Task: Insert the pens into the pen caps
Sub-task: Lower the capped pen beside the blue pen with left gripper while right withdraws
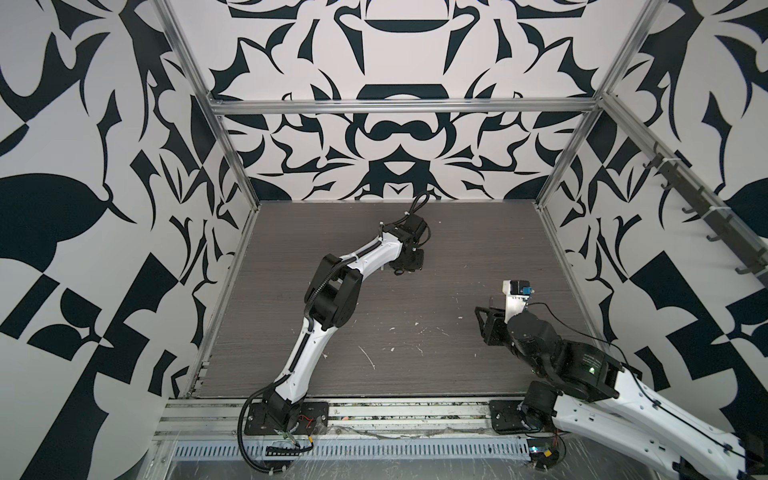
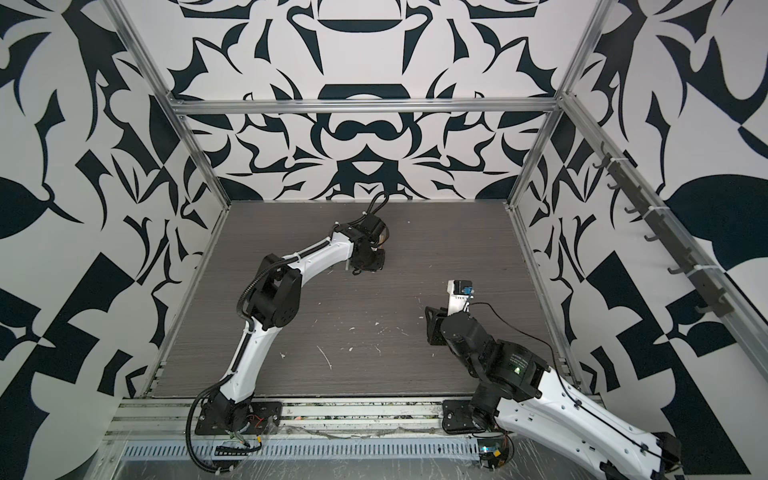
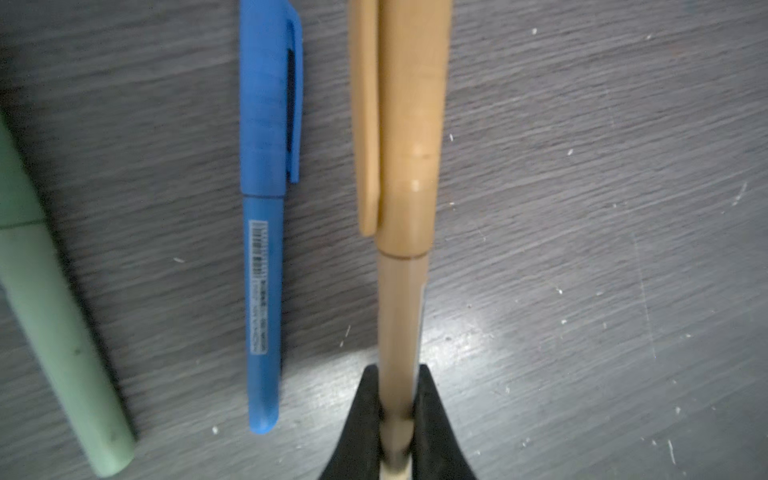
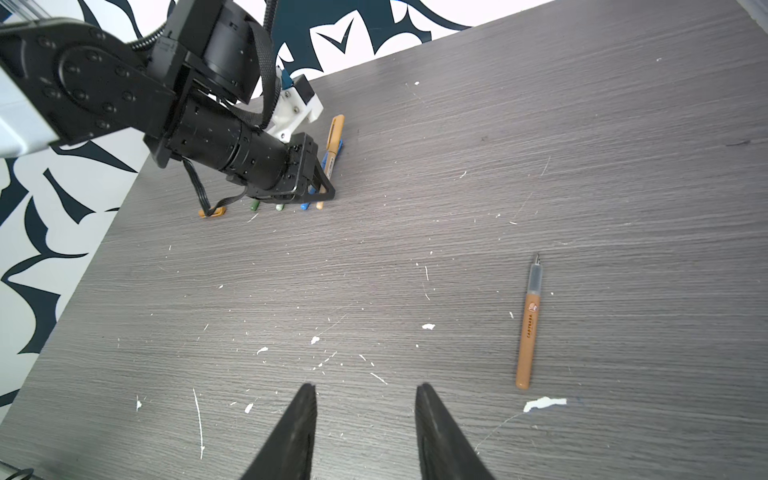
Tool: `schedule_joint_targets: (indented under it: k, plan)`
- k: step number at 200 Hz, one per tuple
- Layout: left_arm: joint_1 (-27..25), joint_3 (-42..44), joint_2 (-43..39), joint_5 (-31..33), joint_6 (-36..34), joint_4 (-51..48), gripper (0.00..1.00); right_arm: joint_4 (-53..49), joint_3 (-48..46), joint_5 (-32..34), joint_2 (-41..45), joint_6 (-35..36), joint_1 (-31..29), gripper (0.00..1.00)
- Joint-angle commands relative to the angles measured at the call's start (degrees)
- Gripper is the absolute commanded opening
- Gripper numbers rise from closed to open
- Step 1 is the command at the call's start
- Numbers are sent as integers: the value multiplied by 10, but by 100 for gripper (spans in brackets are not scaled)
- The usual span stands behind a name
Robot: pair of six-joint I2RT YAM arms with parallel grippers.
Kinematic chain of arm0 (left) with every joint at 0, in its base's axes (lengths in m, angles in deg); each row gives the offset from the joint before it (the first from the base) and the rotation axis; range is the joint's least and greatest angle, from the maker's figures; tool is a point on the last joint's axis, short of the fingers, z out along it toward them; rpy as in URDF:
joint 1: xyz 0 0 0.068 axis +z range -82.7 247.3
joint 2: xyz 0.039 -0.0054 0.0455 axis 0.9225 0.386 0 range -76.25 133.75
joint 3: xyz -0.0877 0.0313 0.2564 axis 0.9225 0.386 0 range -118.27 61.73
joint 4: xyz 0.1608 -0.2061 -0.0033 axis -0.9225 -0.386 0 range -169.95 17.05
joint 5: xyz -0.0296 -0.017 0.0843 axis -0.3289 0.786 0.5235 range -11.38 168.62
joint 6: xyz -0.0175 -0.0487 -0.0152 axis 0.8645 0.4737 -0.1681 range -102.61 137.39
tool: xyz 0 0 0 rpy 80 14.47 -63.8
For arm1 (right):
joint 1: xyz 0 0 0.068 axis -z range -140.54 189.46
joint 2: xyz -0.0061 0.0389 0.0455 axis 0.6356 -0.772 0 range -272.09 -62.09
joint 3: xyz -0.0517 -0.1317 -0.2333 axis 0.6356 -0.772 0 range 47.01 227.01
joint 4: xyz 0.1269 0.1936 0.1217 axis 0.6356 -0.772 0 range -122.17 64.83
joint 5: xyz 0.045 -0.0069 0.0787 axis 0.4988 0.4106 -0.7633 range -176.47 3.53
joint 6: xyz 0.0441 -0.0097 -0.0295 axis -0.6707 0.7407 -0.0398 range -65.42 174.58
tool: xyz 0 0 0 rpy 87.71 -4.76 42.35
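Care pays: with your left gripper (image 3: 397, 376) clamped on the capped tan pen (image 3: 402, 311), lower it parallel just beside the capped blue pen (image 3: 266, 299) without nudging it, while your right gripper (image 4: 365, 390), jaws apart and empty, hovers near the uncapped orange-brown pen (image 4: 527, 332).

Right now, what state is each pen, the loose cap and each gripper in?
tan pen: capped, held by the left gripper.
blue pen: capped, lying on the table.
pale green pen: capped, lying on the table.
dark green pen: mostly hidden, cannot tell.
orange-brown pen: uncapped, lying alone on the table.
orange-brown cap: off its pen, lying on the table.
left gripper: shut on the tan pen.
right gripper: open, empty.
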State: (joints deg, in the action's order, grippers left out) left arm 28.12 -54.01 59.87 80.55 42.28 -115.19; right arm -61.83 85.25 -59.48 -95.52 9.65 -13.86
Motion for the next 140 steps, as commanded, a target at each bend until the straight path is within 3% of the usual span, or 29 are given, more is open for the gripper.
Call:
schedule_joint_targets:
  k: [1, 140]
  plan:
    - [0, -27, 25, 4, 8, -40, 1, -6, 0, 20, -6, -8, 2, 42]
    - [-1, -90, 54, -7, -15, -99, 21, -62, 7, 81, 63, -10, 2, 42]
